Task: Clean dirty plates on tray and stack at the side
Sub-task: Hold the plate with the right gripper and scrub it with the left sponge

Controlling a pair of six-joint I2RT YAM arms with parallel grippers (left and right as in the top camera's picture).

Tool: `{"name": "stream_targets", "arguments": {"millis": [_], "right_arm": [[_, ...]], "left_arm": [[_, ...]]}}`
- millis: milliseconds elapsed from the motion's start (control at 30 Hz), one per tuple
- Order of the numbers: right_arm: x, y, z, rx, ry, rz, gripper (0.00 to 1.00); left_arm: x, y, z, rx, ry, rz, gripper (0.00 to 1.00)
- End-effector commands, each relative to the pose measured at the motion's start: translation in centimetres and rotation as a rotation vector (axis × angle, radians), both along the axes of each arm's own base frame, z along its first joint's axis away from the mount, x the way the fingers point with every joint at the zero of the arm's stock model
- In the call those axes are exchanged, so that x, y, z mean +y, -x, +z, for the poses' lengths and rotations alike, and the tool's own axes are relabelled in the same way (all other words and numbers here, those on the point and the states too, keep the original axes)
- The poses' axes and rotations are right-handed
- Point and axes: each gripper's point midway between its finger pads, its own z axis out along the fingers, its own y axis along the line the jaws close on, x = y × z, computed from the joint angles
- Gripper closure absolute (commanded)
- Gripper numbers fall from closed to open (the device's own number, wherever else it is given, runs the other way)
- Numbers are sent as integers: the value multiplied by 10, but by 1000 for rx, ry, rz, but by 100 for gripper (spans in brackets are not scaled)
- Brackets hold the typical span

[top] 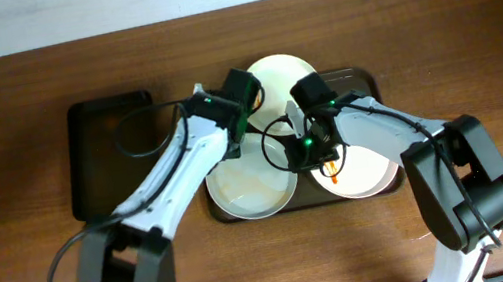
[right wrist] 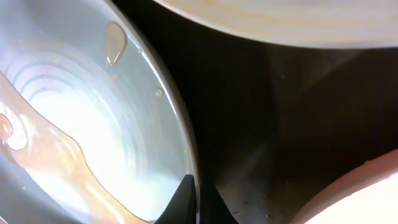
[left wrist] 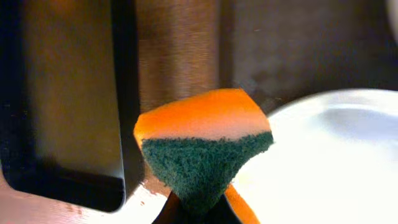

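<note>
**Sponge in my left gripper, plate rim in my right**

My left gripper [left wrist: 199, 210] is pressed together on a sponge [left wrist: 202, 134] and pinches it at its lower end. The sponge has an orange body and a dark green scouring face, and the green face is turned toward my wrist camera. It hangs beside the edge of the near-left plate [top: 255, 193]. Whether it touches the plate, I cannot tell.

My right gripper [right wrist: 196, 202] is closed on the rim of the smeared plate [right wrist: 93, 118]; the rim passes between the two fingers. A pale brown, watery smear [right wrist: 56, 158] runs across the bottom of this plate, and one pale drop sits near its rim.

All three plates lie on the tray [top: 370, 77]: the smeared one at the near left, another plate beside it on the right side, and the far plate [top: 273, 69] behind them, partly under my two wrists. A smaller black tray [top: 112, 153] stands just to the left of the tray, on the wooden worktop [top: 10, 149].
</note>
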Motion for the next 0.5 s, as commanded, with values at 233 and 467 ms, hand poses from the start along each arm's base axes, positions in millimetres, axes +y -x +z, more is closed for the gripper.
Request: {"name": "stream_targets", "arguments": {"millis": [233, 467], "right_arm": [[-4, 1, 1, -2, 10, 11, 96], [-13, -7, 8, -10, 86, -23, 96]], "left_arm": [[-58, 48, -53, 219, 389, -16, 100], [-60, 54, -86, 201, 435, -15, 100]]}}
